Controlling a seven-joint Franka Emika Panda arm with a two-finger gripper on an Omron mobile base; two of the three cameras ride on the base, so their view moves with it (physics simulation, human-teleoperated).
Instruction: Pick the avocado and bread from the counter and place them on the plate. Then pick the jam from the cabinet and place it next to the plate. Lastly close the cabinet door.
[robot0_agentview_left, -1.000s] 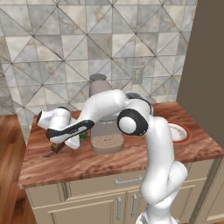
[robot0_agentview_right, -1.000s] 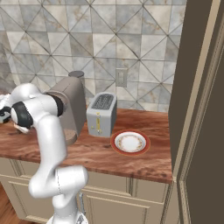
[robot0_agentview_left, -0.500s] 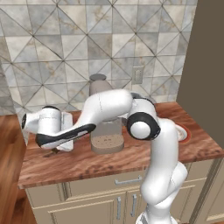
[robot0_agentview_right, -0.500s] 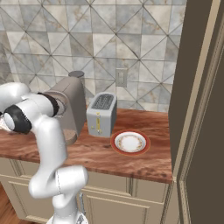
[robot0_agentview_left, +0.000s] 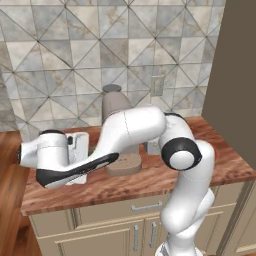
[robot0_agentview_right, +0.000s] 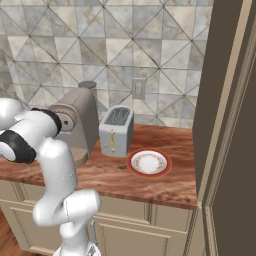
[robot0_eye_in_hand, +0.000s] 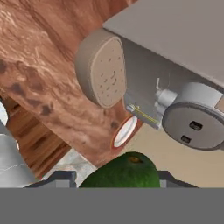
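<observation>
Since a second ago the arm has swung left and drawn slightly toward the worktop's front edge. Its hand (robot0_eye_in_hand: 117, 178) is clamped on the avocado (robot0_eye_in_hand: 124, 171), seated between the fingers. Round, smooth, firm, light: likely to roll, so grip across its widest middle. The plate (robot0_agentview_right: 148, 163) waits beside the toaster (robot0_agentview_right: 116, 131).
</observation>
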